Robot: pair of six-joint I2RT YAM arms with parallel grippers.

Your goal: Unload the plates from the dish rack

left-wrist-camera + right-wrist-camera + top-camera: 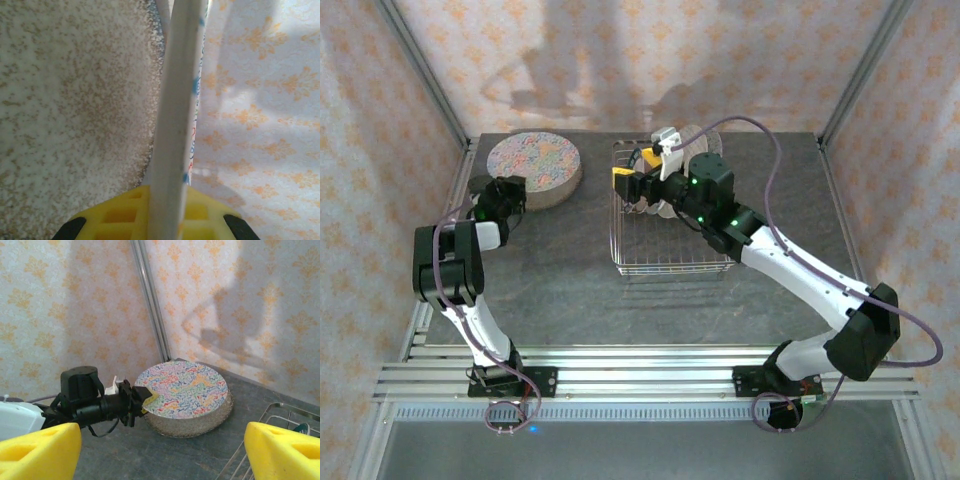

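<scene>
- Standing on edge among the prongs at the far end of the dish rack, the plates in the rack are partly hidden by the right arm's wrist. Their number and exact lean cannot be told.
- The dish rack sits right of the middle of the table, with its long axis running from the near edge toward the far edge.
- The right gripper hovers over the rack's far-left corner, fingers spread wide with nothing between them.
- The plates in the rack lie just beside it, to its right, while its fingers point left across the table. It is plainly the nearer arm.
- As a judgement, the next pick depends on turning those fingers back so one passes each side of an upright rim.
- A stack of unloaded plates lies flat near the table's far-left corner, well apart from the rack.
- The left gripper is at that stack's near-left edge, clamped on the rim of the top plate, the one with colourful squiggles. The left wrist view shows the rim running between its yellow fingers.
</scene>
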